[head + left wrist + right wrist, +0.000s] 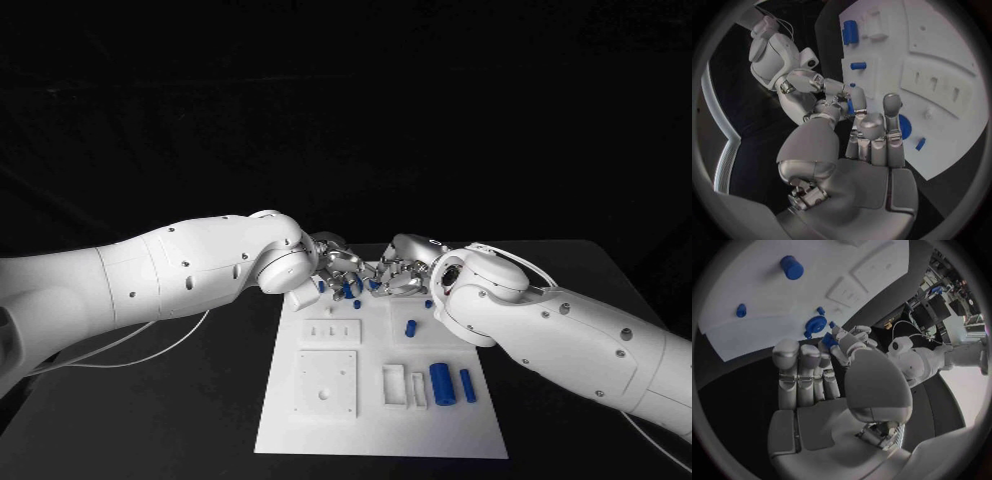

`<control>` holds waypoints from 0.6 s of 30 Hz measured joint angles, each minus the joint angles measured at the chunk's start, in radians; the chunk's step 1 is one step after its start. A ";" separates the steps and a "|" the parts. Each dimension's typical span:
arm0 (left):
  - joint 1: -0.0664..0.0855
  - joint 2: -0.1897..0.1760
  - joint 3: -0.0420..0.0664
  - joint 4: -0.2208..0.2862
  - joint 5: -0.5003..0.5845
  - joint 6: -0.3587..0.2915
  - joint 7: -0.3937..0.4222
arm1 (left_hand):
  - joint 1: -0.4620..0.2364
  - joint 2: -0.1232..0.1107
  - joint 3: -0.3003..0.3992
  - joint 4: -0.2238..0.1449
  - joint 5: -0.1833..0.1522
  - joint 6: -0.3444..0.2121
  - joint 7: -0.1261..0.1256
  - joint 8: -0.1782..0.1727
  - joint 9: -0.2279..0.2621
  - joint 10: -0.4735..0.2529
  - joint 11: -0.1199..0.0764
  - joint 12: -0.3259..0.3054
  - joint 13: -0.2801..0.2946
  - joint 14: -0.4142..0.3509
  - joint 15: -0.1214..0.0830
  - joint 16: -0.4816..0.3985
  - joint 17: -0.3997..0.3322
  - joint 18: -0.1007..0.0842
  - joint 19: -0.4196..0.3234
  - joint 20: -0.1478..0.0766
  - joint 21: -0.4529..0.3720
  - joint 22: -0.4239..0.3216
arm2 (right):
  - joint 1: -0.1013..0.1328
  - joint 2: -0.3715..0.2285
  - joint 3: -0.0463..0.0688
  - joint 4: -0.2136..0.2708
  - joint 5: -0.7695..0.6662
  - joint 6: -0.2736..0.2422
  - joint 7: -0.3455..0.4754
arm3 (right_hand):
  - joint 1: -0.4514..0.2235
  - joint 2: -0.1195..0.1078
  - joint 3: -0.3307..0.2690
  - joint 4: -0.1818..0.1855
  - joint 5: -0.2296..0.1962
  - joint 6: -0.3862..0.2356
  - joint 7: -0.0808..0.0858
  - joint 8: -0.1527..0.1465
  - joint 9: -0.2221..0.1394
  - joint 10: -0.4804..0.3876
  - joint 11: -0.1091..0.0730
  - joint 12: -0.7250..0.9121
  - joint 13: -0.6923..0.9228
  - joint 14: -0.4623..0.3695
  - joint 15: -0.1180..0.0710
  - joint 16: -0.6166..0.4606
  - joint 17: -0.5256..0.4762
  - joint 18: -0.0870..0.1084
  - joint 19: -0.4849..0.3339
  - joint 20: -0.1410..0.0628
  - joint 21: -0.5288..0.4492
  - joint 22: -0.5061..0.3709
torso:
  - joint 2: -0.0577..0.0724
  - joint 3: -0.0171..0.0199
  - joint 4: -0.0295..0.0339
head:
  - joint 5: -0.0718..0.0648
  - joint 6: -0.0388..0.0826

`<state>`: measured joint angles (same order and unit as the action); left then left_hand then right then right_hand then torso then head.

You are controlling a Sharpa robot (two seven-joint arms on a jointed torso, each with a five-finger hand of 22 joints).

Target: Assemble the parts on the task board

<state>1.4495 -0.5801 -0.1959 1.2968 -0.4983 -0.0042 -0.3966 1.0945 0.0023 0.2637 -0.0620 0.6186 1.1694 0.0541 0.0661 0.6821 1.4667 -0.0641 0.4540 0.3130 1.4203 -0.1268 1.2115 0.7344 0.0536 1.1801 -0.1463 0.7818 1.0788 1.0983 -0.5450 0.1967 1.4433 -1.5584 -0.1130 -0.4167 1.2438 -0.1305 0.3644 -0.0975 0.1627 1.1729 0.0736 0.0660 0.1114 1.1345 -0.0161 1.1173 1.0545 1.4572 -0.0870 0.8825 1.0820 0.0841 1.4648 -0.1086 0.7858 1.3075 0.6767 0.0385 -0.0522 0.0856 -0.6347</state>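
Meeting over the far end of the task board [378, 420], the left hand [338, 266] and the right hand [405, 268] sit fingertip to fingertip, their white arms coming in from either side of the black counter [577, 270]. Small blue parts show among the fingers where the two hands touch. From the left wrist, a narrow blue part [851, 106] stands between the left thumb and the fingers of the other hand, which close around it; whether the left hand itself pinches it or merely rests against it I cannot tell. From the right wrist, the right fingers stretch forward side by side and the thumb tip lies against a small blue part [828, 340] that the opposite hand's fingers also touch, so which hand carries it cannot be told. A round blue part [814, 324] lies on the board just beyond those fingertips.

Nearer the robot the board carries a short blue cylinder [411, 327] by itself, and at the near right a thick blue cylinder [441, 384] lies beside a thinner blue rod [467, 385], next to white raised blocks and recessed plates
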 measured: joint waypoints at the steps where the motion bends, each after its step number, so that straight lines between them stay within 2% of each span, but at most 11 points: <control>1: 0.000 0.000 0.000 0.000 0.001 -0.001 0.000 | 0.001 -0.001 0.001 -0.001 0.000 0.002 0.002 0.000 0.008 0.000 0.000 0.000 0.000 0.000 0.000 0.000 0.001 0.000 0.002 0.001 -0.004 0.000 | 0.000 -0.001 0.000 0.000 0.001 -0.002 0.001 | -0.006 -0.006 -0.004 0.004 0.000 -0.009 0.001 0.000 -0.003 -0.004 0.004 -0.007 -0.005 -0.002 0.002 -0.002 -0.001 0.000 0.000 0.000 -0.005 0.000 | 0.000 -0.0001 0.0000 | 0.000 0.000; 4: 0.000 -0.001 0.000 0.000 0.002 -0.002 0.000 | 0.008 -0.008 0.002 -0.002 -0.001 0.004 0.003 0.000 0.008 0.002 0.001 0.000 0.000 0.000 0.000 0.000 0.003 0.000 0.005 -0.002 -0.005 0.003 | 0.000 -0.005 0.000 0.000 0.004 -0.007 0.005 | -0.003 -0.013 -0.012 0.012 0.000 -0.027 0.005 0.000 -0.009 -0.022 0.007 -0.025 -0.023 -0.009 0.009 -0.025 -0.015 0.000 0.000 0.000 -0.028 -0.007 | 0.000 -0.0006 0.0001 | 0.000 -0.001; 6: 0.000 -0.001 0.000 0.000 0.002 -0.002 0.000 | 0.010 -0.011 0.002 -0.002 -0.004 0.004 0.003 0.000 0.008 0.002 0.001 0.000 0.000 0.000 0.000 0.000 0.004 0.000 0.005 -0.002 -0.009 0.004 | -0.001 -0.010 0.001 0.001 0.006 -0.013 0.008 | -0.007 -0.020 -0.027 0.019 0.013 -0.047 0.012 0.000 -0.015 -0.034 0.012 -0.037 -0.039 -0.013 0.013 -0.048 -0.031 0.000 0.002 0.009 -0.055 -0.019 | 0.000 -0.0006 0.0002 | 0.000 -0.001; 10: 0.000 -0.004 -0.002 0.001 0.001 -0.003 0.000 | 0.006 -0.020 0.016 -0.016 -0.004 0.004 0.003 0.000 0.013 0.001 0.001 0.000 -0.001 0.004 -0.003 0.001 0.006 0.000 0.005 -0.002 -0.009 0.006 | -0.003 -0.022 0.002 0.004 0.008 -0.026 0.014 | 0.003 -0.035 -0.101 0.036 0.044 -0.080 0.023 0.000 -0.017 -0.046 0.023 -0.039 -0.060 -0.016 0.016 -0.055 -0.041 0.000 0.000 0.011 -0.073 -0.025 | 0.000 -0.0005 0.0001 | 0.002 -0.001; 14: 0.000 -0.011 -0.002 0.001 -0.003 -0.006 -0.001 | 0.004 -0.022 0.019 -0.019 -0.006 0.004 0.003 0.000 0.013 -0.002 -0.002 0.000 -0.001 0.004 -0.003 0.004 0.009 0.000 0.005 -0.002 -0.011 0.007 | -0.007 -0.042 0.002 0.013 0.010 -0.039 0.020 | 0.008 -0.039 -0.156 0.050 0.065 -0.112 0.031 0.000 -0.032 -0.064 0.027 -0.047 -0.082 -0.021 0.021 -0.064 -0.049 0.000 0.002 0.016 -0.092 -0.030 | 0.000 -0.0005 -0.0001 | 0.004 0.000; 16: 0.000 -0.013 -0.002 0.001 -0.006 -0.008 -0.001 | 0.004 -0.022 0.020 -0.020 -0.008 0.006 0.005 0.000 0.013 -0.002 -0.002 0.000 -0.001 0.004 -0.003 0.004 0.009 -0.001 0.009 -0.006 -0.013 0.008 | -0.009 -0.050 0.002 0.018 0.011 -0.043 0.023 | 0.013 -0.045 -0.174 0.055 0.066 -0.114 0.032 0.000 -0.034 -0.075 0.029 -0.048 -0.090 -0.025 0.025 -0.067 -0.054 0.003 0.000 0.018 -0.104 -0.032 | 0.000 -0.0005 -0.0002 | 0.004 0.000; 18: 0.000 -0.015 -0.002 0.000 -0.010 -0.010 -0.001 | 0.004 -0.023 0.020 -0.020 -0.008 0.008 0.006 0.000 0.013 -0.002 -0.002 0.000 -0.001 0.004 -0.003 0.004 0.011 -0.001 0.009 -0.006 -0.013 0.009 | -0.012 -0.065 0.002 0.030 0.013 -0.047 0.027 | 0.015 -0.043 -0.195 0.061 0.071 -0.128 0.035 0.000 -0.036 -0.091 0.031 -0.062 -0.109 -0.032 0.032 -0.085 -0.068 0.015 0.002 0.023 -0.134 -0.040 | 0.000 -0.0003 -0.0005 | 0.004 0.000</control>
<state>1.4493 -0.5950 -0.1984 1.2971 -0.5080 -0.0144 -0.3977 1.0983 -0.0202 0.2835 -0.0818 0.6108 1.1770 0.0604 0.0656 0.6949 1.4650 -0.0660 0.4540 0.3121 1.4239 -0.1298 1.2157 0.7450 0.0523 1.1887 -0.1519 0.7687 1.0881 1.0862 -0.6097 0.1987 1.4729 -1.5450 -0.1599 -0.3899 1.2587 -0.1734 0.1696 -0.0366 0.2333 1.0447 0.1084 0.0661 0.0757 1.0430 0.0145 1.0548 0.9454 1.4253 -0.0554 0.7975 1.0143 0.0992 1.4667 -0.0855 0.6519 1.2673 0.6764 0.0383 -0.0526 0.0897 -0.6343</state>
